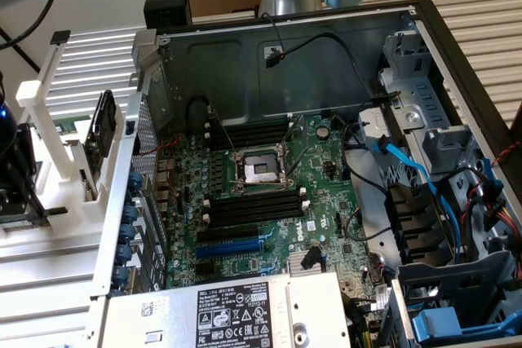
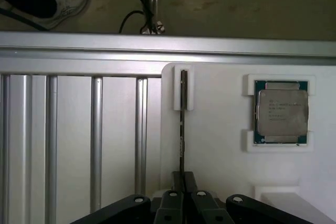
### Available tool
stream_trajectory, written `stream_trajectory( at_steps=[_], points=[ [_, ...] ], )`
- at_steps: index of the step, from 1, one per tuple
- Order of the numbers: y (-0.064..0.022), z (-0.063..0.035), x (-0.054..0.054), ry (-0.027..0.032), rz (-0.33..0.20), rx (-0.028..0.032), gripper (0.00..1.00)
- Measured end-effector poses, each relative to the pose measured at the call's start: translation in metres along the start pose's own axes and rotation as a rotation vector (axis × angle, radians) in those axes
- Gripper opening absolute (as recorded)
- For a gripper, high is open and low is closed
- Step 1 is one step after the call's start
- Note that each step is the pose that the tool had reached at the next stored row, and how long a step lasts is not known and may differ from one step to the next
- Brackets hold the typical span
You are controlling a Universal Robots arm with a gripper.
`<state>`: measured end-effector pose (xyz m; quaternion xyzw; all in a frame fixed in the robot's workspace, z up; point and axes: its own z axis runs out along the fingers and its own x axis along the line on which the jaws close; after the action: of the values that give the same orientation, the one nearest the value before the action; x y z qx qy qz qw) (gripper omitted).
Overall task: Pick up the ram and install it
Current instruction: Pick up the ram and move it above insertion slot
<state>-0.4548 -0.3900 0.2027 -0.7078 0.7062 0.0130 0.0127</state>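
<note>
One ram (image 2: pixel 182 124) shows in the wrist view, seen edge-on: a long, very thin dark strip with a faint green tinge. Its faces are turned away, so chips and sticker cannot be made out. The far end stands in one white clip (image 2: pixel 188 90) at the edge of a white fixture plate (image 2: pixel 220 171), and the near end runs straight into the hand (image 2: pixel 182 179). The hand is narrow, its two fingers (image 2: pixel 175 183) pressed against the ram from either side.

On the same plate, well apart from the ram, lies one processor chip (image 2: pixel 281 113) with a silver lid and a green border, seated in its own white frame. The plate rests on the ribbed aluminium table (image 2: pixel 79 129). Beyond the table's edge one white shoe (image 2: pixel 65 1) stands on the floor.

The exterior view shows one open computer case (image 1: pixel 285 63) with one motherboard (image 1: pixel 326 193) inside. At the board's middle sits one processor socket (image 1: pixel 259 170). Two banks of long black memory slots flank it, an upper bank (image 1: pixel 249 136) and a lower bank (image 1: pixel 253 208). Below the lower bank lies one blue expansion slot (image 1: pixel 232 246).
</note>
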Motion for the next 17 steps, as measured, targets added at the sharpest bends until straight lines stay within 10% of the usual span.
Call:
stream_trajectory(
  at_steps=[7,17],
  points=[
    [0.0000,-0.0141,-0.001,0.0000,0.000,-0.0001,0.12],
    [0.0000,-0.0637,-0.002,0.0039,0.004,0.0002,0.12]
  ],
)
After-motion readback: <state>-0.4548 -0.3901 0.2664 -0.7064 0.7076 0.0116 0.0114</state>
